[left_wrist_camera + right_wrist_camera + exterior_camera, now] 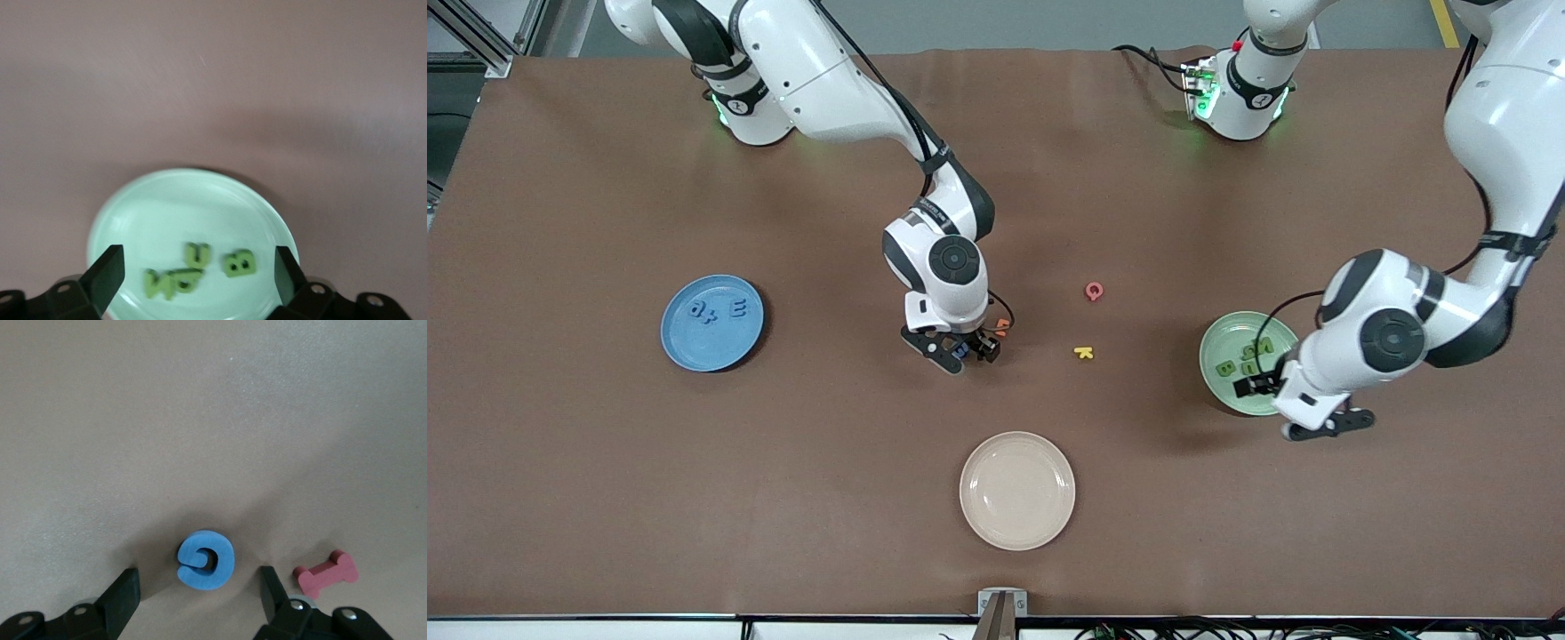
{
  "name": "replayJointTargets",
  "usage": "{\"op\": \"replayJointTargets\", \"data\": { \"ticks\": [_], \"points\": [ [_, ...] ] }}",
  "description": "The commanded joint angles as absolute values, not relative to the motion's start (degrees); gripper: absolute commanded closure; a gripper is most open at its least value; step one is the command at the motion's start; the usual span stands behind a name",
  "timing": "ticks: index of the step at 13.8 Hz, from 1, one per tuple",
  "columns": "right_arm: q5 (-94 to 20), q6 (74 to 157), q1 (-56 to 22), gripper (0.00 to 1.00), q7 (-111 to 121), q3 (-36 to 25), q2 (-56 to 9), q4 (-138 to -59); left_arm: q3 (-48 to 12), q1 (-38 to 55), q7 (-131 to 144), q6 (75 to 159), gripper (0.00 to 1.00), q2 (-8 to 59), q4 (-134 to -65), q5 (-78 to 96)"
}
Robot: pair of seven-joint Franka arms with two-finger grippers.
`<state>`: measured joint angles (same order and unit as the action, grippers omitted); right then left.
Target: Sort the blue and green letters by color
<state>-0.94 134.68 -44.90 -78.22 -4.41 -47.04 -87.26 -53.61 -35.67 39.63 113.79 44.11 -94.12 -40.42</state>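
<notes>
Here, the blue letter [206, 559] lies squarely between the right gripper's [199, 593] open fingers; the left gripper [198, 273], wide and empty, hangs over the green plate [133, 207].

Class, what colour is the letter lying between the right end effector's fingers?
Blue letter, clearest in the right wrist view.

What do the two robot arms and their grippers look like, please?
Both arms are glossy white with dark grey round joint caps and black bands. Thin black cables run along them. Green lights glow at their bases. The left gripper and right gripper are black, with flat black jaws.
</notes>
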Motion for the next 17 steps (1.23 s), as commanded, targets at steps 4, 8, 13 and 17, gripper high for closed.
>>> {"op": "replayJointTargets", "data": {
  "ticks": [4,8,13,17],
  "points": [
    [-0.6,134.4,-45.4,0.43,-79.4,-4.8,-48.7,-84.9,-54.8,-35.0,29.8,106.5,0.0,43.2,-79.7,-41.1],
    [-0.2,134.1,-45.0,0.44,-78.8,-5.0,-49.0,-84.6,-54.4,-30.9,27.0,105.1,0.0,43.4,-74.5,-45.2],
    [1.9,133.9,-44.6,0.56,-78.5,-5.0,-49.0,-84.6,-50.2,-23.1,26.5,104.2,0.0,42.3,-70.6,-44.1],
    [3.0,133.8,-44.5,0.33,-78.7,-5.1,-49.0,-84.6,-27.9,-9.4,26.1,103.9,0.0,31.9,-70.7,-25.1]
  ]
}}
